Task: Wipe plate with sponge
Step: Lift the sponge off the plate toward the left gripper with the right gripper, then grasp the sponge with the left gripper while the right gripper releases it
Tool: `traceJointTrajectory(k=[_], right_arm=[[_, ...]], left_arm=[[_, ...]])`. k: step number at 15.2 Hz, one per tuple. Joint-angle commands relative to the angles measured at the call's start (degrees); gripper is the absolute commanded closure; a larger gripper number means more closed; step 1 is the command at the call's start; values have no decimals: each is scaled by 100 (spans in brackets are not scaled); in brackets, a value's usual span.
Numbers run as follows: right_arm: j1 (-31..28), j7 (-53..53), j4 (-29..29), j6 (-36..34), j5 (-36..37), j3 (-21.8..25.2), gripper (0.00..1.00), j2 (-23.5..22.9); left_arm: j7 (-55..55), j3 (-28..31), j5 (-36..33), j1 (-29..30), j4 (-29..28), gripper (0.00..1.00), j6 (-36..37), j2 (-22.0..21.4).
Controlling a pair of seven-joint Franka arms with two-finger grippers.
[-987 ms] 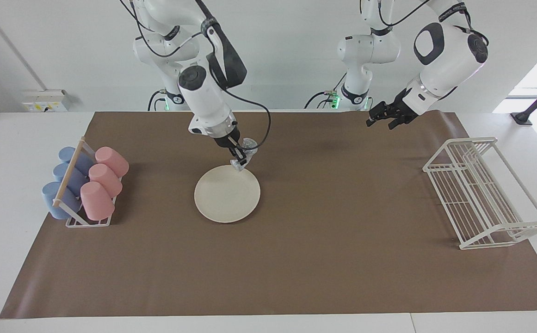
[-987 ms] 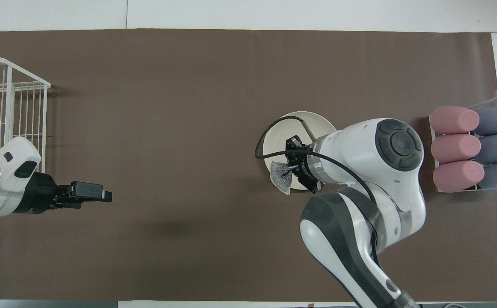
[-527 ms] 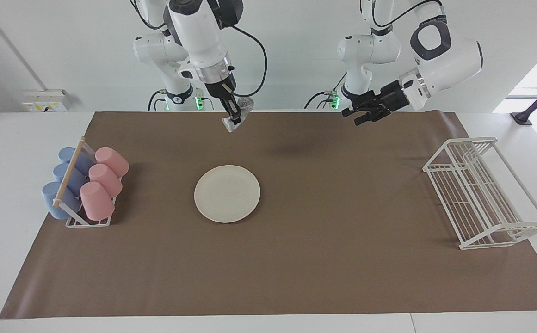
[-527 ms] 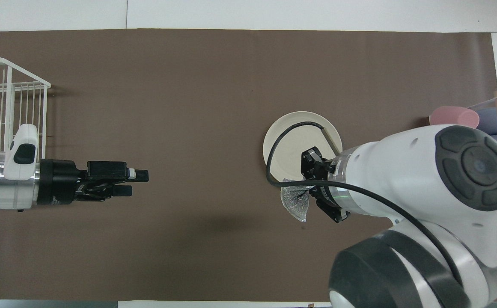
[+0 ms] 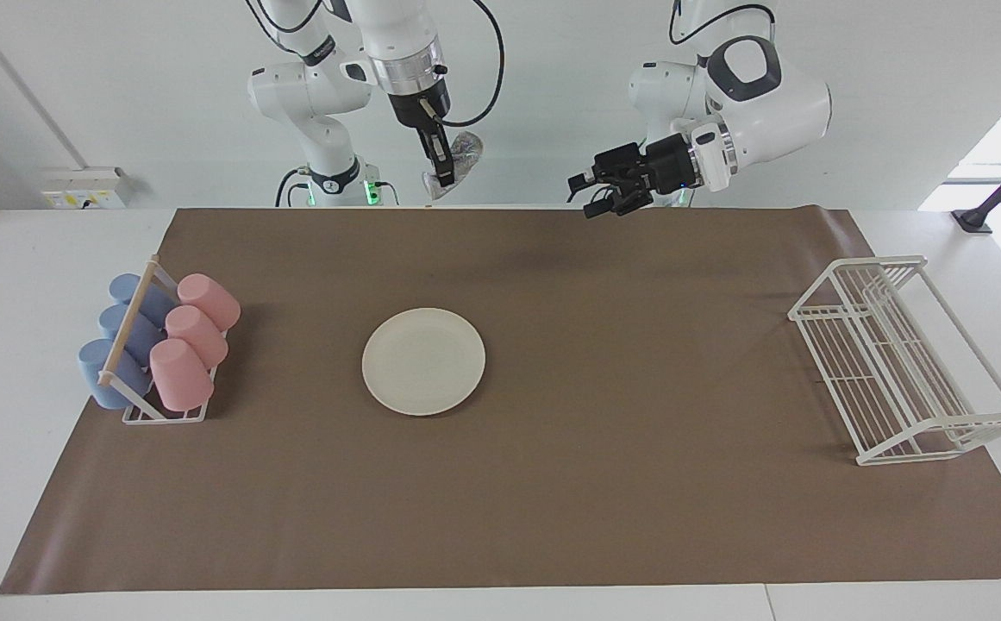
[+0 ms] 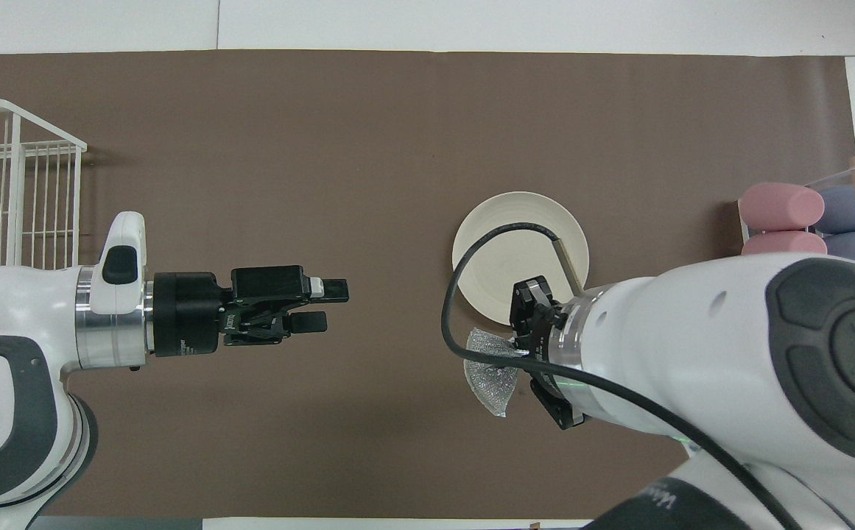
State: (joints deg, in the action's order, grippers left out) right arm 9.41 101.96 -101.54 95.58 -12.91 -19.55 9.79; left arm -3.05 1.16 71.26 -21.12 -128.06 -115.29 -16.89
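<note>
Lifted farther from the plate (image 5: 423,361) within 1 second, the right gripper (image 5: 441,178) now hangs high over the robots' edge of the brown mat (image 5: 603,483), its fingers pinched tight on the sponge (image 5: 459,159), which a second ago was held in the air above the plate's rim nearest the robots. Over the same second the left gripper (image 5: 593,197) has swung from above the mat's corner near the wire rack (image 5: 905,358) toward the middle of the table; it hovers empty, its 2 fingers spread apart, and in the overhead view it points toward the right gripper (image 6: 537,361) and the dangling sponge (image 6: 491,372). Judged from this, the wiping pass looks finished or broken off: nothing touches the plate (image 6: 520,254), and whether more strokes or a handover of the sponge are left cannot be told. Cream-white, round and shallow-rimmed, the plate lies flat on the mat (image 6: 324,147) near the table's middle, somewhat toward the right arm's end, well apart from the cup holder (image 5: 155,354) with its 3 pink and 3 blue cups at that end; its surface shows no visible marks or residue. Silvery, glittery and crumpled, the sponge hangs in a loose wad from the fingertips.
</note>
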Motion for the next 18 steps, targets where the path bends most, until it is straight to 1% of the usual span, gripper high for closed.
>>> traceJointTrajectory(k=[1, 3, 4, 7, 9, 10, 11, 13, 14, 16, 18], right_arm=[[70, 237, 64, 170, 114, -40, 100, -109], [87, 333, 64, 399, 122, -40, 100, -170], [87, 377, 73, 452, 131, -40, 100, -205], [87, 360, 55, 426, 210, -40, 100, -205], [87, 334, 55, 426, 210, -40, 100, -205], [79, 334, 55, 435, 219, -40, 100, -205], [79, 334, 55, 435, 219, -40, 100, -205], [87, 334, 55, 426, 219, -40, 100, -205], [87, 334, 46, 426, 219, -40, 100, -205], [87, 334, 46, 426, 219, -40, 100, -205], [87, 334, 46, 426, 219, -40, 100, -205]], left_arm=[[-554, -342, 81, -138, 202, 0, -492, -103], [-1029, -817, 72, -129, 246, 0, -1090, -130], [-1196, -1019, 72, -138, 272, 0, -1240, -156], [-1549, -1311, 2, -129, 369, 0, -1268, -191], [-1489, -1338, -42, -129, 387, 0, -1277, -200], [-1358, -1355, -355, -120, 378, 8, -1320, -209], [-1026, -1364, -724, -94, 378, 11, -1451, -200], [-479, -1382, -728, -120, 378, 10, -1741, -174], [-416, -1390, -710, -138, 422, 10, -1917, -130], [-363, -1408, -710, -173, 475, 10, -1936, -121], [-407, -1426, -667, -409, 457, 10, -2015, -130]])
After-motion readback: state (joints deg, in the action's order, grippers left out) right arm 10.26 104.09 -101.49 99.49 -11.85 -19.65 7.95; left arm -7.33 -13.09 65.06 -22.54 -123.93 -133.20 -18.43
